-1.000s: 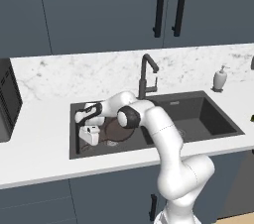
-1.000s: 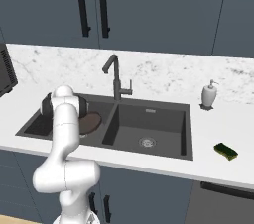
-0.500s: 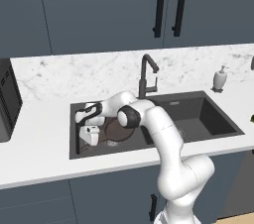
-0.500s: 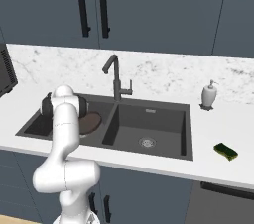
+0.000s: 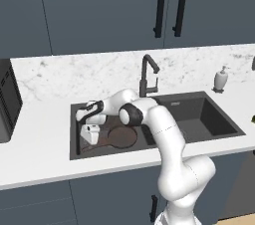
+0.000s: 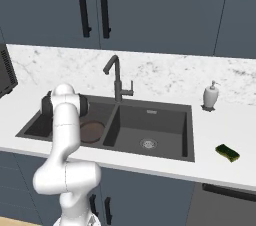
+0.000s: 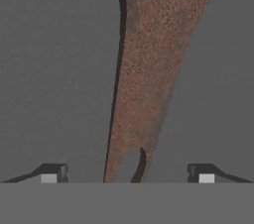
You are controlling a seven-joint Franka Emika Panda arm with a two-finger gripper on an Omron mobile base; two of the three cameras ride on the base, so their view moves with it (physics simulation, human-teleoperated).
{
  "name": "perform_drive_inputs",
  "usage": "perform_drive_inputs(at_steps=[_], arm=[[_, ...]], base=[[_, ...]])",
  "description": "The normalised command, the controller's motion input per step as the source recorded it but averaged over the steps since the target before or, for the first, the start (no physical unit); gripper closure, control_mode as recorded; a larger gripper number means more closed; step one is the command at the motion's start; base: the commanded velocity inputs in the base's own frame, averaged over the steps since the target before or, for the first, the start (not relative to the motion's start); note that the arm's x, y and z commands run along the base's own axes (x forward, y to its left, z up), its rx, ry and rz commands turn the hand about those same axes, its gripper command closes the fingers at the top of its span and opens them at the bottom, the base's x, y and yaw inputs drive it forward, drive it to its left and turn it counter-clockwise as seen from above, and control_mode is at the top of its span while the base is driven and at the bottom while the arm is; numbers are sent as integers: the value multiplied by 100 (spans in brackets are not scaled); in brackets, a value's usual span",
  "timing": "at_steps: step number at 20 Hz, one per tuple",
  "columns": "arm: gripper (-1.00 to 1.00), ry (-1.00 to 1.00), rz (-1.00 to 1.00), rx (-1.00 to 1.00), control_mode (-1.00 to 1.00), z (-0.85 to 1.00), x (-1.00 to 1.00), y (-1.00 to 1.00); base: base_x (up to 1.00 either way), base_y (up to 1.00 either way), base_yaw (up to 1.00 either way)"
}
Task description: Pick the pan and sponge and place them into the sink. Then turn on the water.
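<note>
Brown pan (image 5: 122,136): small, round and dark, lying flat on the floor of the left basin, its long thin handle (image 7: 149,79) reaching toward the basin's left end; up close, the handle shows as a rusty-brown strip with a loop at its tip.
Pincer (image 7: 127,172): released, its two dark tips standing wide to either side of the handle's looped end, neither touching it; from the left base camera it (image 5: 90,137) hangs low over the left part of the left basin, pointing down.
Arm (image 5: 164,134): white with dark joints, rising from the base in front of the counter and bending left over the sink's front edge, its elbow above the pan.
Sink (image 6: 186,142): dark grey double basin set into the counter; the right basin shows a round silver drain (image 6: 148,143).
Faucet (image 6: 116,77): tall, dark and angular, standing behind the divider between the basins.
Sponge (image 6: 227,152): yellow with a dark green top, lying on the counter well to the right of the sink, near the front edge.
Soap dispenser (image 6: 210,96): white, upright, on the counter behind the sink's right corner.
Counter (image 5: 40,149): white marble-look surface under dark blue cabinets (image 6: 150,5) with black handles.
</note>
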Motion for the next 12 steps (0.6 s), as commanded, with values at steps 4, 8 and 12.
perform_drive_inputs(at_steps=[4, 8, 12], arm=[[-100, -5, -6, 0, -100, 44, 0, 0], [-100, -2, -10, -6, -100, 94, -20, -1], [-100, 0, -6, -16, -100, 98, -24, -1]], base=[[0, 0, 0], [0, 0, 0], [0, 0, 0]])
